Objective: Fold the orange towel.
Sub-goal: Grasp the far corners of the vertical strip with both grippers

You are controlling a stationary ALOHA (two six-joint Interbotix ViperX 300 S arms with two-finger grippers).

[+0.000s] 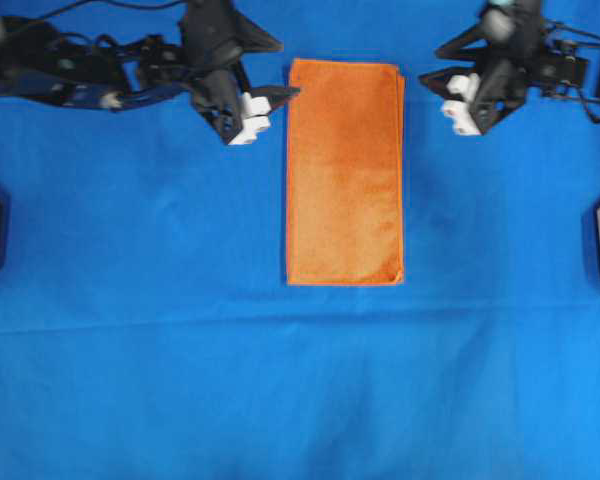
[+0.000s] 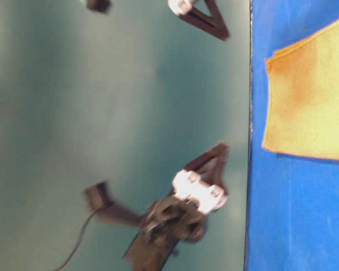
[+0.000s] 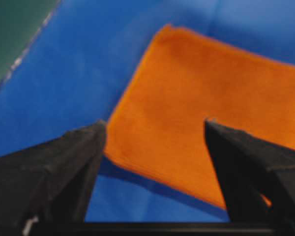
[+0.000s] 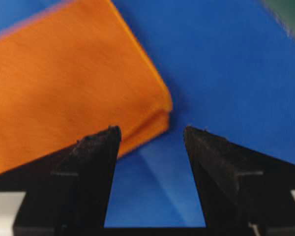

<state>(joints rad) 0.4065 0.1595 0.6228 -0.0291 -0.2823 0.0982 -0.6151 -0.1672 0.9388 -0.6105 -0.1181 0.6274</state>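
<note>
Table: a big blue table cloth (image 1: 130,330) covers it all, with soft wrinkles near the front.
Towel: the orange towel (image 1: 344,172) lies flat in the middle at the far side. It is folded into a tall, thin shape. Two layers show at its corner in the right wrist view.
Left arm: the left gripper (image 1: 272,108) is just beside the towel's top left corner. Its jaws are wide apart and hold nothing.
Right arm: the right gripper (image 1: 442,70) is near the towel's top right corner, not touching it. Its jaws are wide apart and hold nothing too.
</note>
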